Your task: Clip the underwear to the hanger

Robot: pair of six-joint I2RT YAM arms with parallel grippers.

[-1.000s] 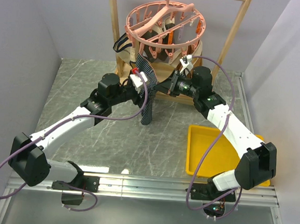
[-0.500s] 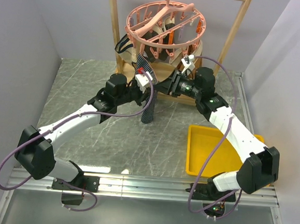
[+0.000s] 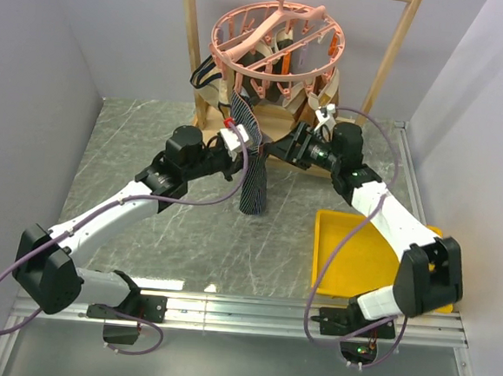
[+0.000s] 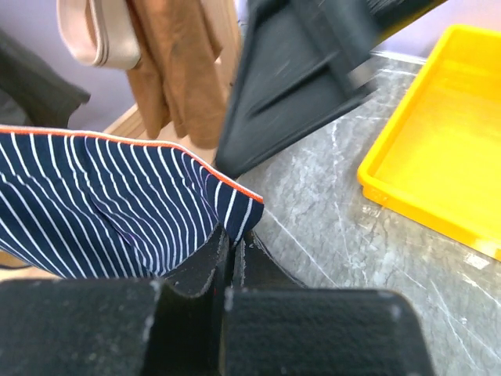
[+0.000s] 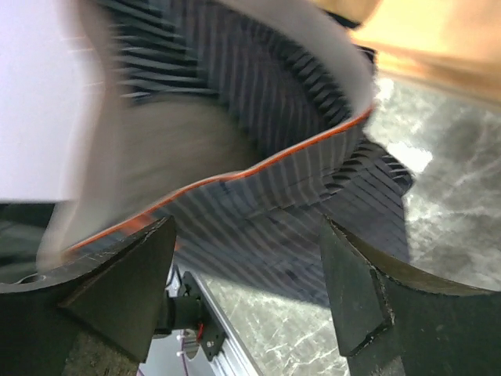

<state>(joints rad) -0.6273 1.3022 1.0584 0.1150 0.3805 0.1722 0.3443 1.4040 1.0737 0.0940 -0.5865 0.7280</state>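
The underwear, navy with thin light stripes and an orange edge, hangs in a long fold from my left gripper, just below the hanger. My left gripper is shut on the underwear at its hem corner. The round pink hanger hangs on the wooden frame, its pegs dangling above both grippers. My right gripper is open just right of the cloth. In the right wrist view the underwear fills the space beyond my right gripper, whose fingers stand wide apart with the cloth still between them.
A yellow tray sits on the marble table at the right, the same yellow tray in the left wrist view. The wooden rack frame stands at the back. Tan garments hang from the hanger beside the underwear.
My left gripper has shut on the underwear. My right gripper has opened and come down beside the cloth. The underwear now hangs lower and fuller from the left gripper.
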